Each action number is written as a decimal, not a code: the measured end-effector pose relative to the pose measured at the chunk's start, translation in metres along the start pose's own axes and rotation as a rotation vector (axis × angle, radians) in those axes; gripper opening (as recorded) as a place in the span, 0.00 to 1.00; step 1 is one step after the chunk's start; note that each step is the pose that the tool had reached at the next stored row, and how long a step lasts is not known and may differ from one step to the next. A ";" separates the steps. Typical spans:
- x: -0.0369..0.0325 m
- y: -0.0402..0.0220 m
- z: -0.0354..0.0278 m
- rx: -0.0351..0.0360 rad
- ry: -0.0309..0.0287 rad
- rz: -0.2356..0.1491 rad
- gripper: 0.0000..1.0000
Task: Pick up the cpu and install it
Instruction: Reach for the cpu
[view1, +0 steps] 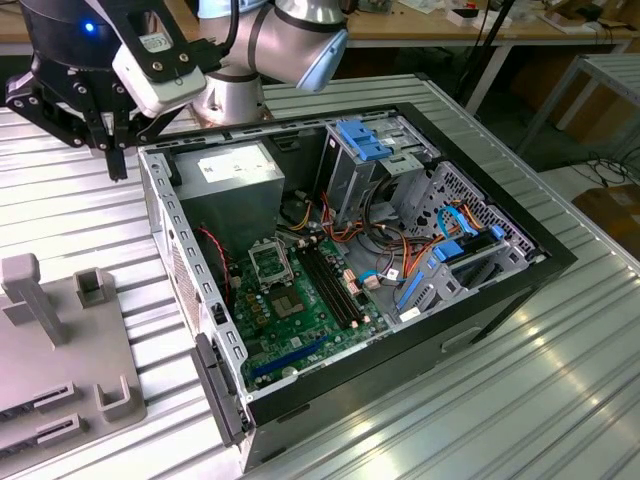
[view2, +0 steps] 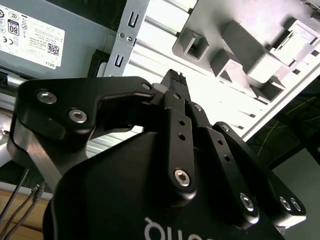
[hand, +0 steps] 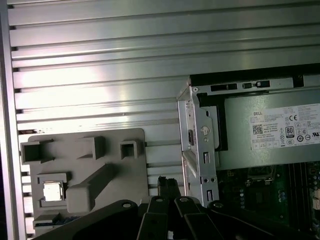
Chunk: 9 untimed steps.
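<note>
Gripper (view1: 118, 168) hangs in the exterior view's upper left, over the counter (view1: 60, 195) just outside the case (view1: 490, 305). Jaws look closed on nothing, not certain. The cpu (hand: 52, 191) lies flat in a fixture (hand: 135, 170) pocket, on the jaws' far side from the case.

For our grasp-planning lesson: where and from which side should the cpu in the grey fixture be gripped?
Probably by two opposite edges, from straight above. The cpu lies flat, face up, in a square recess of the grey fixture, whose walls seem to block any sideways approach.
</note>
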<state>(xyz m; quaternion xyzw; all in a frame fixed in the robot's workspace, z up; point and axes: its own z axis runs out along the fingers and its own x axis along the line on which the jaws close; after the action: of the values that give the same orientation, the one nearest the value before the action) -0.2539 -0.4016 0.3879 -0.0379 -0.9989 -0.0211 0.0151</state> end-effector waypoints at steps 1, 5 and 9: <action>0.0008 -0.0001 0.0000 0.0000 0.0000 0.000 0.11; 0.0044 -0.0003 0.0001 0.0000 0.0000 0.000 0.11; 0.0105 -0.0008 0.0003 0.0000 0.0000 0.000 0.11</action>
<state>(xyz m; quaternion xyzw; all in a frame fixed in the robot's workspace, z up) -0.2644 -0.4016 0.3879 -0.0380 -0.9989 -0.0211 0.0151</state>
